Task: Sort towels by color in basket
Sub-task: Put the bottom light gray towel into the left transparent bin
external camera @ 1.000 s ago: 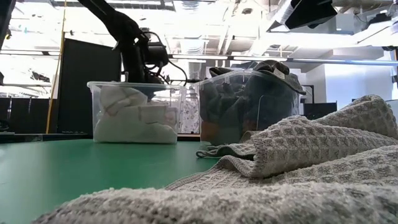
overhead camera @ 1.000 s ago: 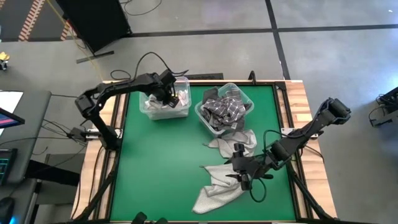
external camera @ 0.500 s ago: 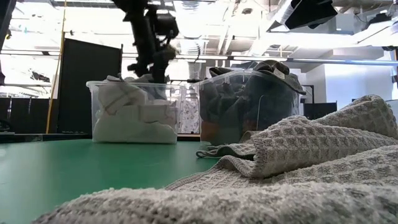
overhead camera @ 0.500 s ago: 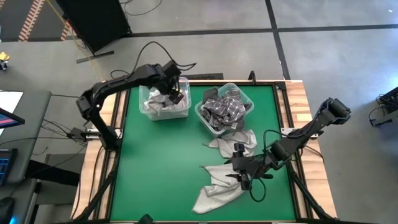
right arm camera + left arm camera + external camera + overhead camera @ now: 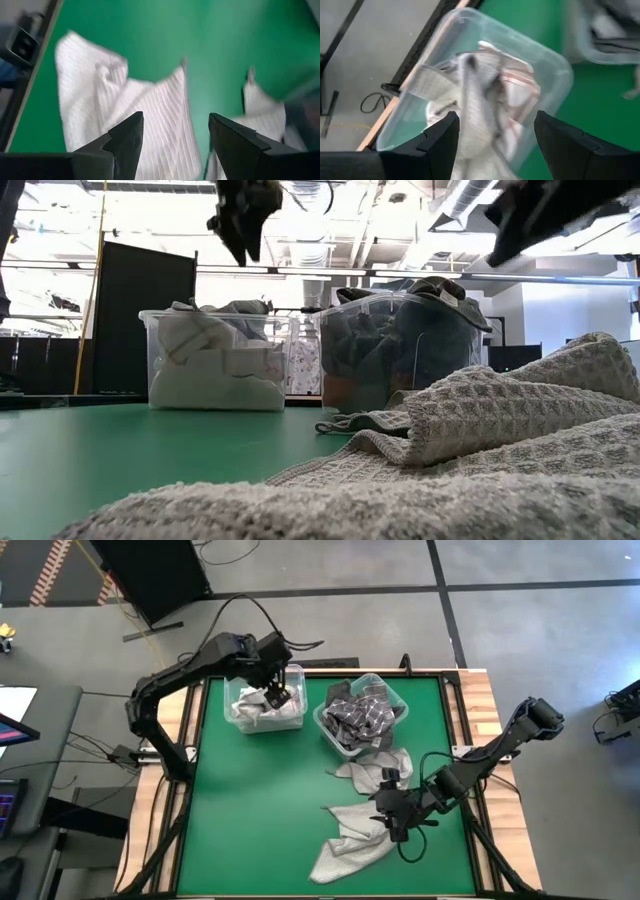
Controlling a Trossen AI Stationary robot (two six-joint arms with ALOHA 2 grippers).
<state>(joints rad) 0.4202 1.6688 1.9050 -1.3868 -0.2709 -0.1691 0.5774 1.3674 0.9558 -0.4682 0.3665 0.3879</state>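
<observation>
My left gripper (image 5: pixel 277 695) hangs above the clear plastic bin of white and light grey towels (image 5: pixel 262 710) at the green table's (image 5: pixel 250 800) far edge, fingers spread and holding nothing. My right gripper (image 5: pixel 392 823) hovers, spread, over the light grey waffle-weave towels (image 5: pixel 350 830) sprawled toward the near right. The second clear bin, with dark and checked towels (image 5: pixel 362 718), sits just beside the first. The near left is bare green.

Light grey towels (image 5: pixel 350 830) crumpled on table; others fill 2 bins
</observation>
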